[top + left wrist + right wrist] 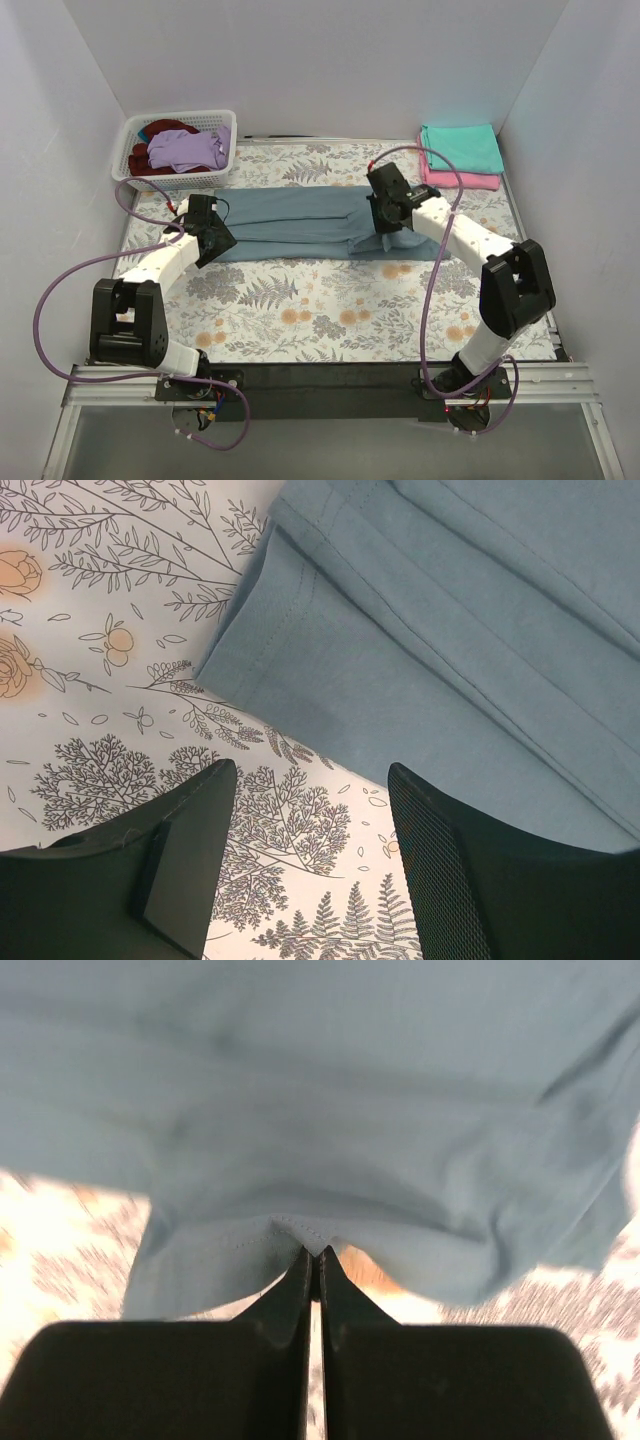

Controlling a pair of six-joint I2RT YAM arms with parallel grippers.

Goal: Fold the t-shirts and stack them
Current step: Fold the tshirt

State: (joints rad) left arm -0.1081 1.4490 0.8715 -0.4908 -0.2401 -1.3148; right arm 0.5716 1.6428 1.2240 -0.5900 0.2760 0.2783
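A slate blue-grey t-shirt (300,220) lies folded into a long band across the middle of the floral table. My right gripper (388,215) is at its right end, shut on a pinch of the stitched hem (315,1238), which lifts into a small peak between the tips of the gripper (315,1252). My left gripper (215,240) hovers at the band's left end, open. Through its gap in the left wrist view (310,770) I see bare tablecloth. The shirt's near corner (240,670) lies just beyond the fingertips, untouched.
A white lattice basket (172,182) at the back left holds a lilac shirt (190,148) and a dark red one (165,128). At the back right a folded teal shirt (460,147) lies on a folded pink one (440,181). White walls enclose the table.
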